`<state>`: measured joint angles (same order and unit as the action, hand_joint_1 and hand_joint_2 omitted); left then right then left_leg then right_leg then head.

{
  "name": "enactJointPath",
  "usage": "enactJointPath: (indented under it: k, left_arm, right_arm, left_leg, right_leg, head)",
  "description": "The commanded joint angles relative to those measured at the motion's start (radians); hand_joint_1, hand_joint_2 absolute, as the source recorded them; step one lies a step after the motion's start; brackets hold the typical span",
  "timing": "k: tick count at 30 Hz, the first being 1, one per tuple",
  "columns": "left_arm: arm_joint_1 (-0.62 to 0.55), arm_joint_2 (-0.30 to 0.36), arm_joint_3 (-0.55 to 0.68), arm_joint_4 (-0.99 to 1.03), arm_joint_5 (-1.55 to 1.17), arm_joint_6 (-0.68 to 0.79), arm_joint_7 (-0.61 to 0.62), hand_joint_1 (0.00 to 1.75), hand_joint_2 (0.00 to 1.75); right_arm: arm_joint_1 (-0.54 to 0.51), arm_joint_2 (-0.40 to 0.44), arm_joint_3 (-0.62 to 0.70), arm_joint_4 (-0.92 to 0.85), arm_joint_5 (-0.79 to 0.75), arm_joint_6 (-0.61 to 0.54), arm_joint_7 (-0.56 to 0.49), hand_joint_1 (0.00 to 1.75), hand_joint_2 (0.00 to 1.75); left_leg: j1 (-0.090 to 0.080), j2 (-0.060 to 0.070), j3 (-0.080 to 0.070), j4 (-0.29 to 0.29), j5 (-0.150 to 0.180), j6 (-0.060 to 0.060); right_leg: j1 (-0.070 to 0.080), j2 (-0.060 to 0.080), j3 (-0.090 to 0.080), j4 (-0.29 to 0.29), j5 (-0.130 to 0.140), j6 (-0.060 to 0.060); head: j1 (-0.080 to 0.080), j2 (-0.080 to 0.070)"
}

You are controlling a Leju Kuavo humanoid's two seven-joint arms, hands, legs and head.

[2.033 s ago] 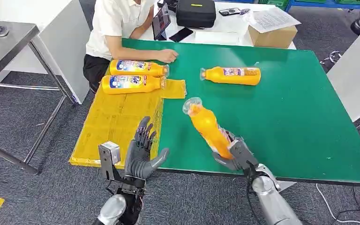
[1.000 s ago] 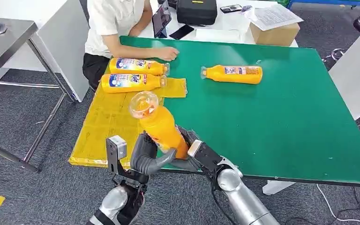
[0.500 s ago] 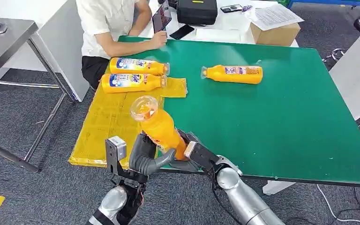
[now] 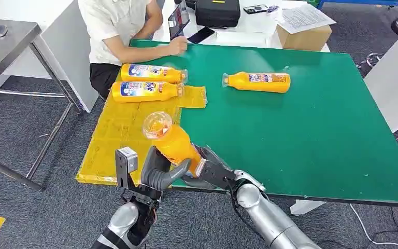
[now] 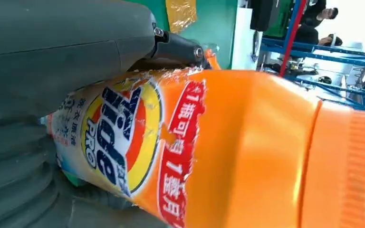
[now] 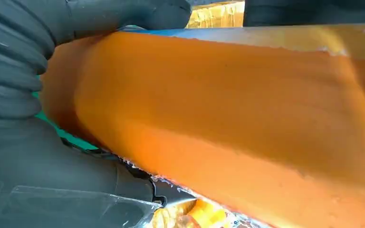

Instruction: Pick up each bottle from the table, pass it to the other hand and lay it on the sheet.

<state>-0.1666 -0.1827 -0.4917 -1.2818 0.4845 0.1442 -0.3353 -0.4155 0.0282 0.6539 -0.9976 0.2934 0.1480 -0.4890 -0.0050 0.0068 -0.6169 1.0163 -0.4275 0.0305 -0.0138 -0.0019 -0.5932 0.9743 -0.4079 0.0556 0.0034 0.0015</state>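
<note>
From the head view, we hold the orange plastic bottle with the clear cap (image 4: 172, 140) in both hands at the near edge of the green table (image 4: 311, 129), cap tilted up and far-left, so it can cross from one hand to the other. Our left hand (image 4: 160, 174) wraps its lower body; our right hand (image 4: 207, 171) grips its base. Two matching bottles (image 4: 147, 83) lie on the yellow sheet (image 4: 119, 135), a fourth (image 4: 257, 82) waits on the bare green.

The left wrist view shows our thumb (image 5: 66, 52) pressed on the label.

The right wrist view shows grey fingers (image 6: 14, 61) curled round the orange body, so we judge neither hand has let go.
</note>
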Motion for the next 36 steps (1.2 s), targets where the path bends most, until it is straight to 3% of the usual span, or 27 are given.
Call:
enactJointPath:
  k: [1, 6, 7, 8, 11, 15, 16, 22, 26, 27, 31, 36]
  left_arm:
    - [-0.088, -0.019, -0.048, 0.079, -0.003, -0.033, 0.014, 1.75, 1.75]
    - [-0.097, -0.022, -0.044, 0.085, -0.005, -0.038, 0.009, 1.75, 1.75]
    - [-0.096, -0.022, -0.04, 0.082, -0.006, -0.037, 0.005, 1.75, 1.75]
    - [-0.093, -0.021, -0.033, 0.078, -0.009, -0.029, -0.001, 1.75, 1.75]
    - [-0.085, -0.011, 0.02, 0.062, -0.061, 0.076, -0.04, 1.75, 1.75]
    - [-0.11, 0.02, 0.11, 0.068, -0.387, 0.442, -0.191, 1.75, 1.75]
    - [-0.108, 0.023, 0.136, 0.06, -0.438, 0.466, -0.186, 1.75, 1.75]
    - [-0.096, 0.035, 0.166, 0.05, -0.533, 0.467, -0.158, 1.75, 1.75]
    - [-0.104, 0.094, 0.18, 0.085, -0.861, 0.528, -0.054, 1.75, 1.75]
    - [-0.119, 0.116, 0.176, 0.114, -1.059, 0.526, 0.038, 1.75, 1.75]
    - [-0.225, 0.149, 0.159, 0.278, -1.315, 0.361, 0.189, 1.75, 1.75]
    - [-0.267, 0.145, 0.167, 0.331, -1.323, 0.33, 0.194, 1.75, 1.75]
  right_arm:
    - [-0.033, 0.005, 0.127, 0.094, 0.062, -0.028, 0.014, 1.75, 1.75]
    - [-0.034, 0.013, 0.136, 0.082, 0.059, -0.031, 0.014, 1.75, 1.75]
    - [-0.031, 0.015, 0.134, 0.078, 0.057, -0.037, 0.013, 0.7, 1.75]
    - [-0.024, 0.018, 0.126, 0.073, 0.058, -0.056, 0.017, 0.0, 1.75]
    - [0.018, 0.018, 0.115, 0.04, 0.082, -0.13, 0.023, 0.0, 1.75]
    - [0.11, 0.03, 0.082, -0.014, 0.177, -0.319, 0.004, 0.0, 1.75]
    - [0.127, 0.037, 0.071, -0.023, 0.197, -0.35, -0.003, 0.0, 1.75]
    - [0.152, 0.04, 0.033, -0.032, 0.226, -0.418, -0.011, 0.0, 1.75]
    - [0.189, 0.034, -0.044, -0.031, 0.27, -0.494, -0.024, 0.0, 1.75]
    - [0.193, 0.045, -0.082, -0.027, 0.285, -0.509, -0.036, 0.0, 1.75]
    - [0.2, 0.062, -0.149, -0.047, 0.3, -0.521, -0.056, 0.0, 1.75]
    - [0.193, 0.068, -0.154, -0.048, 0.305, -0.514, -0.057, 0.0, 1.75]
  left_leg:
    - [0.001, -0.002, 0.001, 0.0, 0.0, -0.001]
    - [0.001, -0.002, 0.002, 0.0, -0.001, -0.002]
    - [0.001, -0.002, 0.001, 0.0, 0.0, -0.001]
    - [0.001, -0.002, 0.003, 0.0, -0.001, -0.002]
    - [0.001, -0.002, 0.003, 0.0, -0.001, -0.002]
    - [0.002, -0.003, 0.003, -0.001, 0.0, -0.002]
    - [0.002, -0.004, 0.005, -0.001, -0.001, -0.003]
    - [0.001, -0.002, 0.001, 0.0, 0.0, -0.001]
    - [0.001, -0.001, 0.003, -0.001, -0.001, -0.002]
    - [0.001, -0.001, 0.002, -0.001, 0.0, -0.001]
    - [0.001, -0.002, 0.004, -0.002, -0.001, -0.003]
    - [0.001, -0.001, 0.001, 0.0, 0.0, -0.002]
  right_leg:
    - [0.001, -0.001, 0.002, 0.0, -0.001, -0.001]
    - [0.001, -0.002, 0.003, 0.0, -0.001, -0.002]
    - [0.001, -0.001, 0.002, 0.0, -0.001, -0.001]
    - [0.001, -0.002, 0.004, 0.0, -0.002, -0.002]
    - [0.001, -0.002, 0.004, 0.0, -0.002, -0.002]
    - [0.001, -0.003, 0.004, -0.001, -0.001, -0.002]
    - [0.002, -0.003, 0.006, -0.001, -0.002, -0.003]
    - [0.001, -0.001, 0.001, 0.0, -0.001, -0.002]
    - [0.001, 0.0, 0.004, -0.001, -0.001, -0.002]
    - [0.001, 0.0, 0.003, -0.001, -0.001, -0.002]
    - [0.0, -0.001, 0.005, 0.0, -0.002, -0.003]
    - [0.001, -0.001, 0.001, 0.0, 0.0, -0.002]
  head:
    - [0.0, 0.0]
    - [0.0, 0.0]
    - [0.0, 0.0]
    - [0.0, 0.0]
    - [0.0, 0.0]
    - [0.0, 0.0]
    - [0.0, 0.0]
    - [0.0, 0.0]
    - [0.0, 0.0]
    - [0.0, 0.0]
    - [0.0, 0.0]
    - [0.0, 0.0]
